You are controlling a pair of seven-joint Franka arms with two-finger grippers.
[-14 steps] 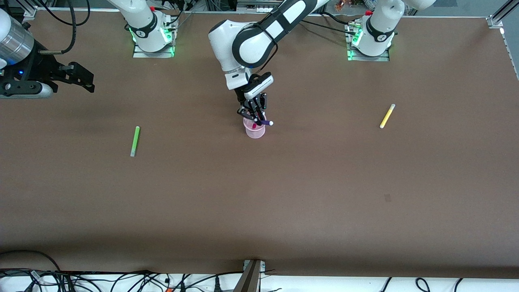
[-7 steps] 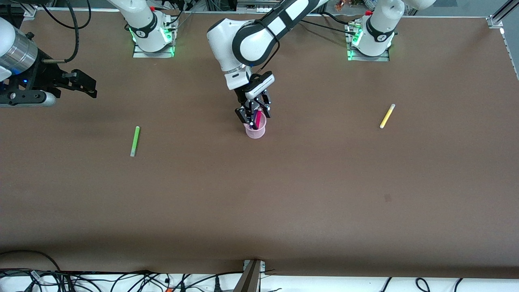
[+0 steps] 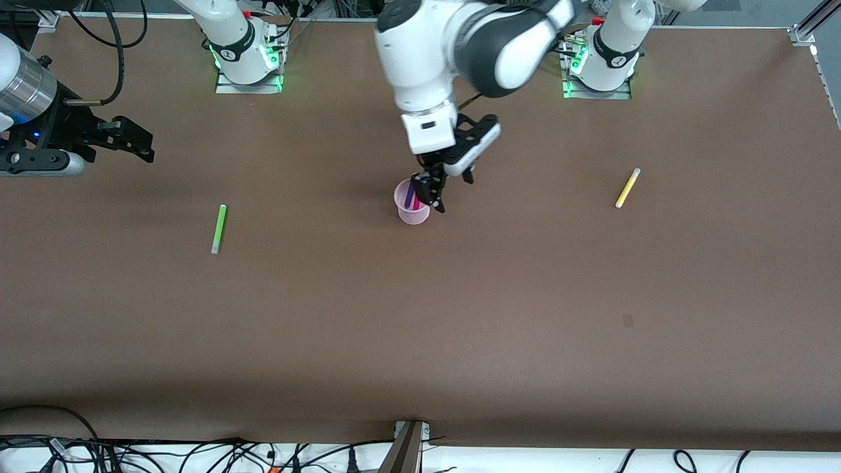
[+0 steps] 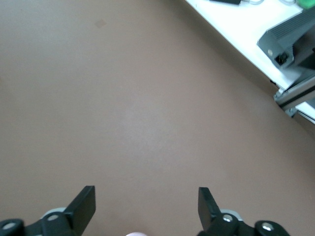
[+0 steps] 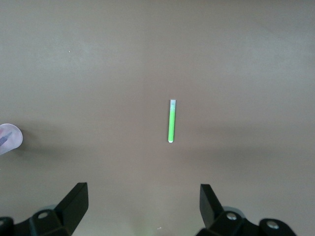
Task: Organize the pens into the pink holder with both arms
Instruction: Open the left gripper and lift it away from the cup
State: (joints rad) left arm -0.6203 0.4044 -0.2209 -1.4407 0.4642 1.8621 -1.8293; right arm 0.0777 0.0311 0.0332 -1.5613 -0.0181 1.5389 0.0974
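Released a moment ago, the purple pen now stands in the pink holder beside the magenta pen; the left gripper, jaws spread empty, hangs over the holder's rim. The right gripper, jaws wide, waits above the green pen, well toward the right arm's end from the holder. The yellow pen lies toward the left arm's end.

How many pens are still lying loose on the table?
2. The slim bright green marker pen lies toward the right arm's end; the slim yellow marker pen toward the left arm's end.
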